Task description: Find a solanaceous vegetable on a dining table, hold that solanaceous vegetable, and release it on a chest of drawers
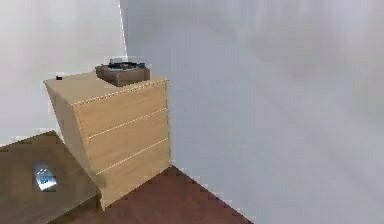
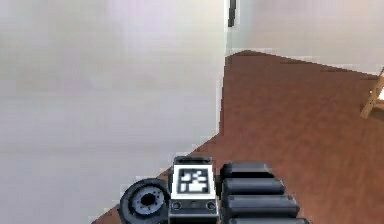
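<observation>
In the arm side view we see the gripper [image 2: 145, 203] as a dark round body at the bottom edge, just left of a white marker [image 2: 192, 182] with black marks. The ribbed dark arm [image 2: 258, 195] lies to the marker's right. We cannot make out the fingers, so we cannot tell how they stand or whether they hold anything. Behind them are a pale wall [image 2: 100, 90] and a reddish floor [image 2: 300, 110]. A bit of light wood [image 2: 375, 95] sits at the right edge and a dark strip [image 2: 232, 12] at the top.

The forward view gives us the chest [image 1: 120, 130], light wood with three drawers, standing in a corner of white walls. Its fronts face the view's lower right. On its top rests a dark tray [image 1: 123, 72] with something round and dark in it, and a small dark thing [image 1: 61, 76] sits at the back left edge. Just beside the chest, at the lower left, is a dark table [image 1: 25, 195] with a small grey object [image 1: 45, 178] lying on it.

We cannot tell where the vegetable is, nor which way its long axis runs.
</observation>
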